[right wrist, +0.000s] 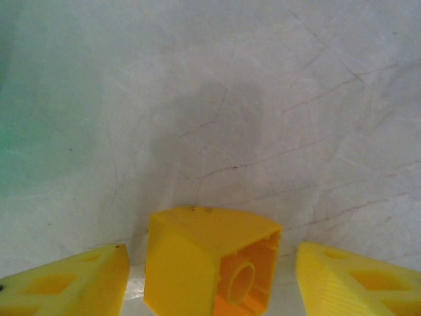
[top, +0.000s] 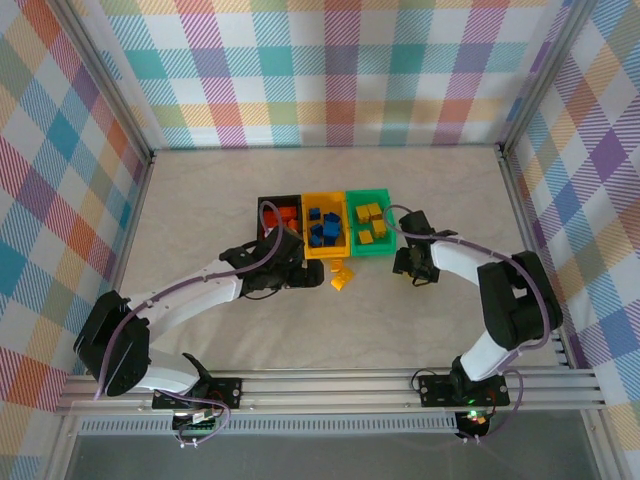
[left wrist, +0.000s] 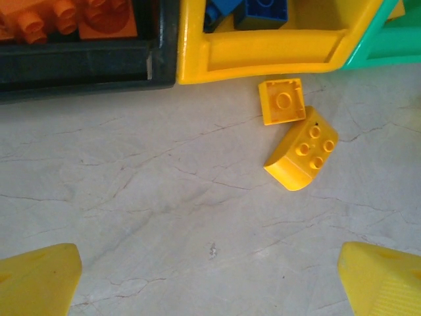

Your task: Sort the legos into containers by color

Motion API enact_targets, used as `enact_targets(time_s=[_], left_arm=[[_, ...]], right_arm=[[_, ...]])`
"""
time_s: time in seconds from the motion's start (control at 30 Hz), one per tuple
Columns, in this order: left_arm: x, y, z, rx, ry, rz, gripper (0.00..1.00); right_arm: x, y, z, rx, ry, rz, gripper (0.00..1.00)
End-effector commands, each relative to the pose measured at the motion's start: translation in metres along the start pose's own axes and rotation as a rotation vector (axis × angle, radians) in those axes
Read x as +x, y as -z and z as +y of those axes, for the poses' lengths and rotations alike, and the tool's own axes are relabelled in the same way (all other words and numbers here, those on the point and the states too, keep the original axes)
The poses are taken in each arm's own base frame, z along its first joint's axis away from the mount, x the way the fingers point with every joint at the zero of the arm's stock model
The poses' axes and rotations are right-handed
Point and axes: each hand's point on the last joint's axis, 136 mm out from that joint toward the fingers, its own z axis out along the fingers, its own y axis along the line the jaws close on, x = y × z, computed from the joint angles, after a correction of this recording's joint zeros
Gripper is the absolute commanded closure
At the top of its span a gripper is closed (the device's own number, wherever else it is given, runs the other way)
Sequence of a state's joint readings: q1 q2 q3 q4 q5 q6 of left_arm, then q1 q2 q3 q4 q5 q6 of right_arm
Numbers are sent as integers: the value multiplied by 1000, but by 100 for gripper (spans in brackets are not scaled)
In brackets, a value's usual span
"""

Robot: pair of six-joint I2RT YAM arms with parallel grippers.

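Top view: black bin, yellow bin and green bin stand touching in a row at frame centre. The orange bricks lie in the black bin, blue bricks in the yellow bin, yellow bricks in the green bin. Two loose bricks, both yellow, lie on the counter just below the yellow bin.

Left wrist view: left fingers sit in the lower corners, spread wide, holding nothing. Right of centre, a flat square brick touches a rounded brick, just below the yellow bin's rim.

Right wrist view: right fingers are partly open. A single yellow brick stands between them at bottom centre, with a narrow gap on each side, not gripped.
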State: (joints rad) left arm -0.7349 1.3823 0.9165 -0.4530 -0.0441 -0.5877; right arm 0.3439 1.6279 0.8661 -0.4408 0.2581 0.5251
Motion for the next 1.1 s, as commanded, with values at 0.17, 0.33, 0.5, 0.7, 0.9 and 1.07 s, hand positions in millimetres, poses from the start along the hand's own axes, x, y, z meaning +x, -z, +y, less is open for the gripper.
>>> enact_targets(time_s=[0.17, 0.33, 0.5, 0.7, 0.9, 1.07], left_arm=[[-4, 3, 4, 38, 39, -27, 0], [-3, 3, 5, 35, 37, -22, 0], [-2, 7, 11, 21, 34, -31, 0], [6, 13, 24, -1, 40, -32, 0], [10, 24, 35, -22, 54, -37, 0], [14, 31, 44, -30, 70, -45, 0]], right_arm=[[-9, -2, 7, 0, 2, 14, 56], [-14, 9, 9, -31, 16, -21, 65], [-24, 55, 27, -146, 72, -117, 69], [-46, 106, 77, -307, 169, -190, 66], [-93, 91, 119, -304, 173, -192, 60], [-117, 77, 133, -292, 146, -182, 32]])
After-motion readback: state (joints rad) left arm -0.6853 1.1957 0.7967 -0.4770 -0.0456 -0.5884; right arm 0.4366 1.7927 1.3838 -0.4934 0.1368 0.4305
